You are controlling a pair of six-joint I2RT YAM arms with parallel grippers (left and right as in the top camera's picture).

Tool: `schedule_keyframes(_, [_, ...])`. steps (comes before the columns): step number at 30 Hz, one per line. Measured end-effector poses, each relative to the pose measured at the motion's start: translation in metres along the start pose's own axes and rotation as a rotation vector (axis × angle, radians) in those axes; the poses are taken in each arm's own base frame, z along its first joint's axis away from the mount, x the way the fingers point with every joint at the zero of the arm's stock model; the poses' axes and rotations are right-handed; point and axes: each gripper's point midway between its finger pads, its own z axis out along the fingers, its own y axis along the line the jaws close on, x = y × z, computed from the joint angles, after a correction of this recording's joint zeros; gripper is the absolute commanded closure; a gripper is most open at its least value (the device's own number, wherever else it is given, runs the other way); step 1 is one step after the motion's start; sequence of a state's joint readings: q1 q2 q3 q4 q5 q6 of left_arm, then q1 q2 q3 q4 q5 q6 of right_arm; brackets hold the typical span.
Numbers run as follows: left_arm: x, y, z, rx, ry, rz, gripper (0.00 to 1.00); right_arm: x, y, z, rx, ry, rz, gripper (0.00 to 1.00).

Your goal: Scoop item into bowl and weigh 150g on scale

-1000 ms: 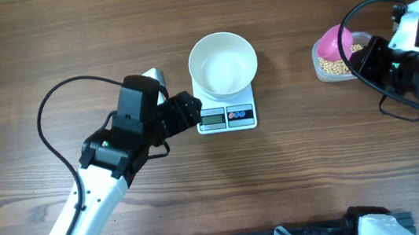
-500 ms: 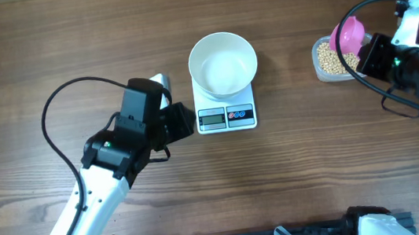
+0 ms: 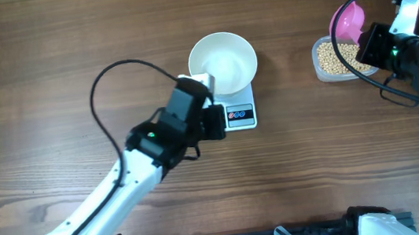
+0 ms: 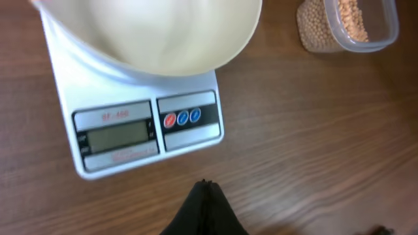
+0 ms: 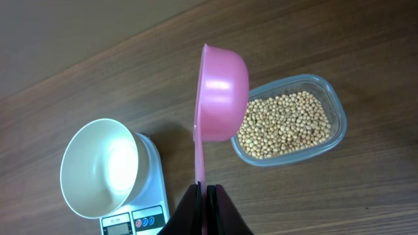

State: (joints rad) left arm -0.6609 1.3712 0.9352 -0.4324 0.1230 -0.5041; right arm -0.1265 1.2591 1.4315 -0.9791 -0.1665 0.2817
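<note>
Leftmost, above the wooden table [image 3: 36, 50]: left gripper [image 4: 206, 190], fingers pressed together, nothing between them. Its tip hovers above the scale [image 3: 243, 116], near the display edge, not touching it. Display unreadable. White bowl [image 3: 226, 66] stands on the scale platform, inside looks bare. Well to the right, a clear tub [image 5: 337, 116] with the beans [image 5: 287, 124] heaped in it. Pink scoop [image 5: 222, 88] hangs over the tub's far edge, turned on its side, back of the cup facing the wrist camera, contents hidden. Right gripper [image 5: 206, 193] clamped on the scoop's handle.
</note>
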Motion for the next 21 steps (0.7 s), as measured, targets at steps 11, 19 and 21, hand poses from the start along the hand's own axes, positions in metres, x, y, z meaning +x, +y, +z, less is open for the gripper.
schedule_keyframes(11, [0.009,0.004,0.066,-0.119,-0.027,0.083,0.96,-0.02,0.005,-0.001,-0.016,-0.081,-0.087,0.96])
schedule_keyframes(19, [0.022,0.01,0.083,-0.14,0.012,0.09,0.96,-0.044,0.013,-0.004,-0.041,-0.184,-0.113,0.96])
schedule_keyframes(21, [0.026,0.012,0.087,-0.148,0.027,0.091,0.96,-0.044,0.013,-0.004,-0.041,-0.184,-0.114,0.96])
